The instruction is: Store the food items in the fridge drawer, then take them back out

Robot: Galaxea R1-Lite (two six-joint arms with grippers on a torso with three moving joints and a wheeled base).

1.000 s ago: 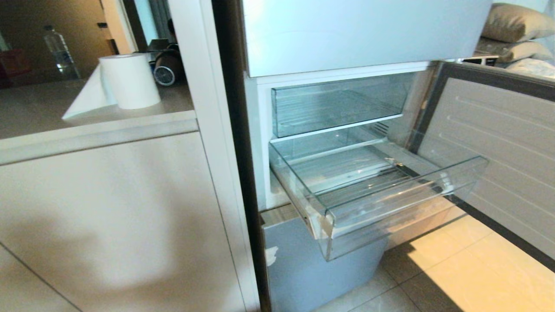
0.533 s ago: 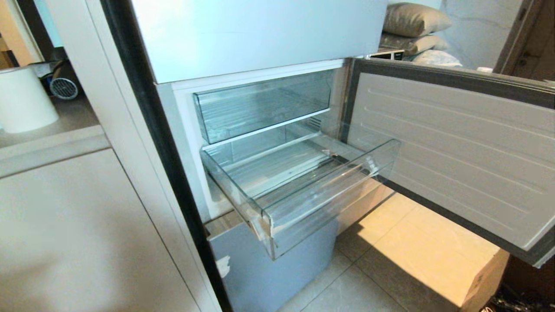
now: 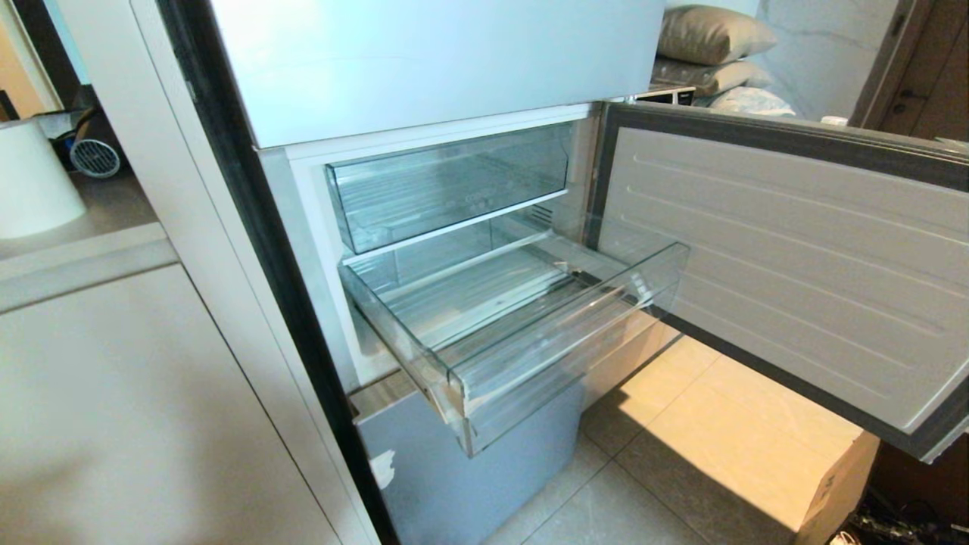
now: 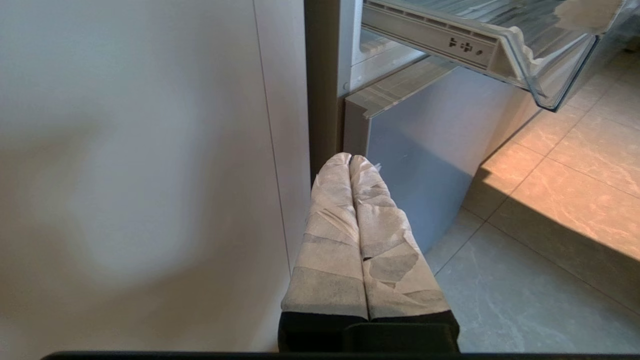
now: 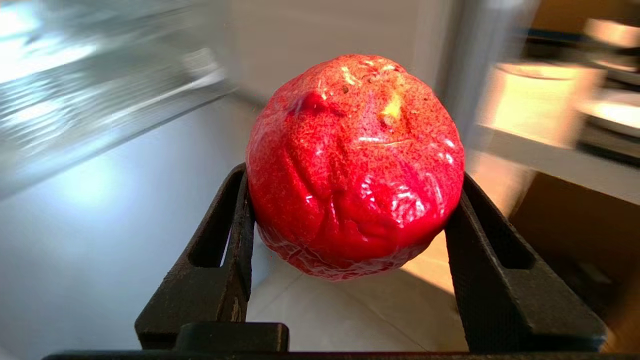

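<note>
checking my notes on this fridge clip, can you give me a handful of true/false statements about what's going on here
1. The right gripper is clamped on a glossy red round fruit. True.
2. The wide clear plastic fridge drawer with the ribbed floor is pushed fully shut. False: it stands pulled out.
3. The left gripper, its fingers wrapped in white tape, is shut on nothing. True.
4. Both food items already lie in the pulled-out drawer. False: it holds nothing; the red fruit is in the right gripper.
5. The grey fridge door hangs open beside the drawer. True.
</note>
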